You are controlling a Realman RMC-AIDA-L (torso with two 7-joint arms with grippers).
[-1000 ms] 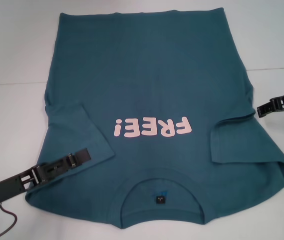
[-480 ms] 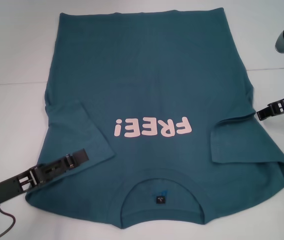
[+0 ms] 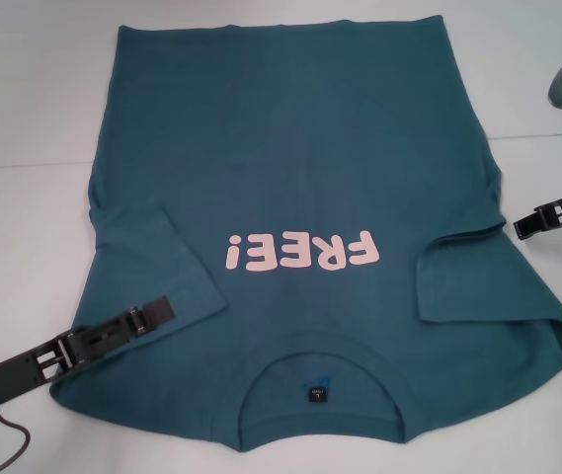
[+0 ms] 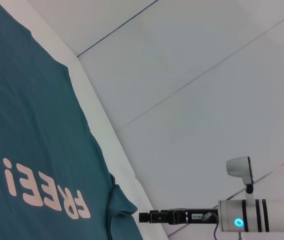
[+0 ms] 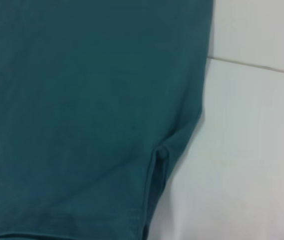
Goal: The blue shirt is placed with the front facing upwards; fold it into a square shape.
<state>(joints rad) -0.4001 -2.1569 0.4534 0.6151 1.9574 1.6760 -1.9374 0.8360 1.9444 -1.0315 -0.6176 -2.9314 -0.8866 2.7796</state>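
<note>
Retreating rightward, the right gripper is now hanging just beside the blue shirt; the left gripper is hovering over its folded sleeve; both jaws' state is unclear

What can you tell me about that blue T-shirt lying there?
The blue shirt is dark teal, soft-looking cloth, spread flat and front up on a white table. Pink FREE! lettering crosses its chest. Its ribbed round collar with a small black label lies nearest the robot. Both short sleeves are folded inward. The left gripper hovers over its left sleeve.
</note>
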